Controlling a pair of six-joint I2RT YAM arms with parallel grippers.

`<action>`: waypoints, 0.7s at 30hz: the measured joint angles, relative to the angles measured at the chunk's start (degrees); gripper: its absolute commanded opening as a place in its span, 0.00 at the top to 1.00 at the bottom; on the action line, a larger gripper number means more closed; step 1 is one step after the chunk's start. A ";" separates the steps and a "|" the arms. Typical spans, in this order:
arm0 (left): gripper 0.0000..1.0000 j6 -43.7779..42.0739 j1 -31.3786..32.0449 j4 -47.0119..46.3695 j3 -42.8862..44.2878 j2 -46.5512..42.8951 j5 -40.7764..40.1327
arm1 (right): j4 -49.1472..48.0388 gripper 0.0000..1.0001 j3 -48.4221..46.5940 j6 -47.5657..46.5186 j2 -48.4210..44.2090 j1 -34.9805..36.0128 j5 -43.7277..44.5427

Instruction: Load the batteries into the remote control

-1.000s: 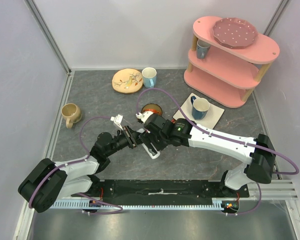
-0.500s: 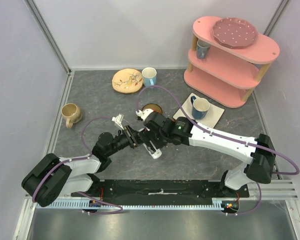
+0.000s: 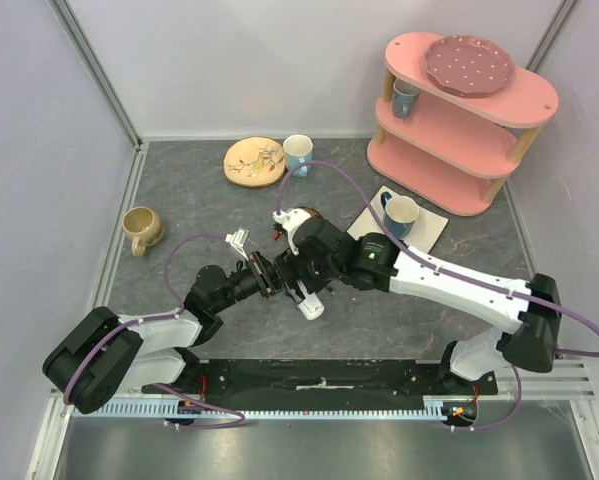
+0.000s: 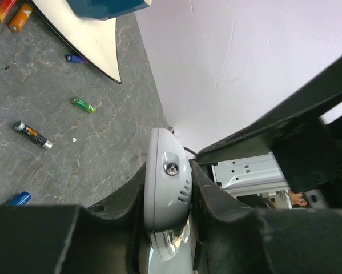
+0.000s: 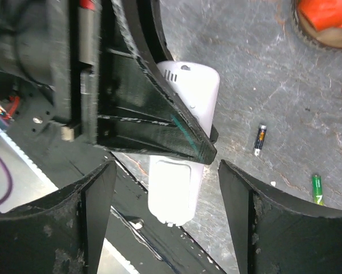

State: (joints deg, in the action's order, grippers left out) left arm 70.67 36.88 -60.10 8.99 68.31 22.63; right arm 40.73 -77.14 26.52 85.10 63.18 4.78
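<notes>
My left gripper [image 3: 272,272] is shut on the white remote control [image 3: 310,304] and holds it above the table. In the left wrist view the remote [image 4: 166,188] sits edge-on between the fingers. My right gripper [image 5: 166,166] is open, with its jaws either side of the remote's free end [image 5: 173,188] and not touching it. Loose batteries lie on the table: green [image 4: 82,105], black [image 4: 32,135], blue [image 4: 19,198], and orange and red ones [image 4: 11,10]. The black [image 5: 260,138] and green [image 5: 317,188] ones also show in the right wrist view.
A small bowl [image 3: 305,214] sits just behind the grippers. A blue mug [image 3: 399,215] stands on a white mat at the right. A pink shelf [image 3: 459,120] is at the back right, a plate [image 3: 254,160] and cup [image 3: 298,153] at the back, and a brown mug [image 3: 139,228] at the left.
My right arm has shifted slightly away and to the right, its wrist now over the bowl. The left gripper still holds the remote, which moved very little.
</notes>
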 measured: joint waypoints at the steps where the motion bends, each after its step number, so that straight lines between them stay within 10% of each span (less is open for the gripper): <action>1: 0.98 0.02 0.00 -0.02 0.00 0.00 0.02 | -0.48 0.19 0.00 0.13 -0.83 -0.07 -0.02; 21: 0.98 6.60 -2.69 -10.82 -0.02 4.07 6.32 | -27.96 0.16 32.83 11.19 -25.75 -14.34 -17.27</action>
State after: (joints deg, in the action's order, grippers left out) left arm 77.28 34.20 -70.91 8.97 72.38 28.95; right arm 12.78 -44.31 37.71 59.35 48.84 -12.49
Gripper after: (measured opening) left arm 0.327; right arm 0.837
